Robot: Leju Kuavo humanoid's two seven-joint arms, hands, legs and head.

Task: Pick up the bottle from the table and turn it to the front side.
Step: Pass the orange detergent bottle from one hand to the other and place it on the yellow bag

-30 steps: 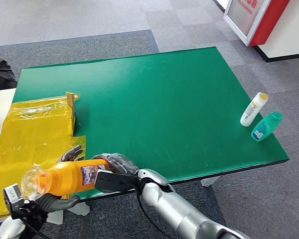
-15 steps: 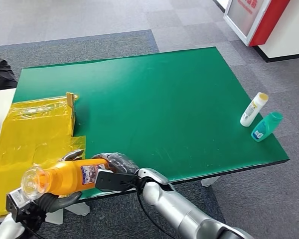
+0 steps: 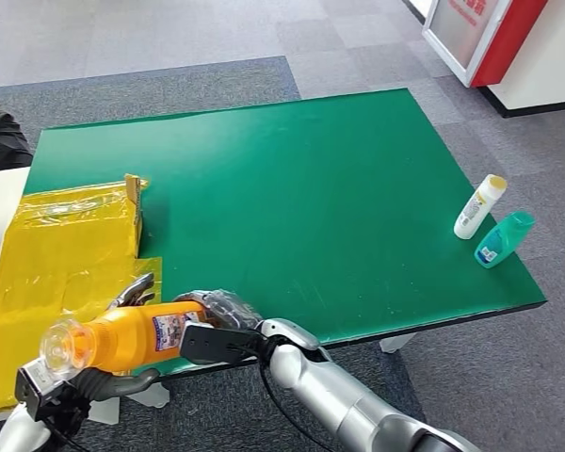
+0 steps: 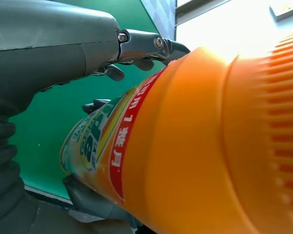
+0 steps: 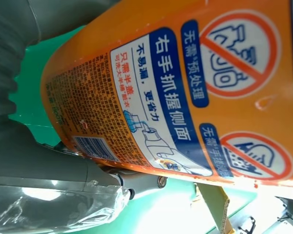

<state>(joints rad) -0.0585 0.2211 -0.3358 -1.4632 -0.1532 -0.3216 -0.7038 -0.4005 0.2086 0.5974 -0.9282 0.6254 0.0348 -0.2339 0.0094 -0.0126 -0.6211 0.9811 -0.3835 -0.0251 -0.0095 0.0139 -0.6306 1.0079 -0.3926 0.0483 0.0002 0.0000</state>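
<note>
1. Nearest to me, the orange bottle [image 3: 127, 339] lies roughly level over the near-left edge of the green table [image 3: 301, 188], off the surface, its clear cap end towards my left side.
2. My left hand [image 3: 98, 381] holds the bottle near its neck: a dark thumb curls under it and fingers [image 3: 134, 292] show above it. In the left wrist view the ribbed orange shoulder [image 4: 248, 146] sits right against the camera, with the grey fingers [image 4: 145, 46] lying along the bottle's upper side.
3. My right hand [image 3: 216, 315] grips the base end of the bottle; part of the hand is wrapped in clear plastic film [image 5: 56, 204]. From the head view I cannot tell exactly how its fingers sit on the far side.
4. Right wrist view: the back label [image 5: 167, 97] faces this camera, with blue text bands, a barcode and two red prohibition signs. Left wrist view: a different label with a red band and green lettering [image 4: 100, 136].
5. Just beyond the bottle, on the table's left side, a yellow plastic sheet [image 3: 59, 254] with a small upright cardboard piece [image 3: 133, 202] at its far-right corner.
6. Far right of the table, well apart from the hands: a white bottle with a yellow cap [image 3: 480, 205] and a teal bottle [image 3: 505, 238], both standing upright, just beside each other.
7. Beyond the table: grey carpet floor [image 3: 159, 42], and a red-and-white stand [image 3: 492, 38] at the far right.
</note>
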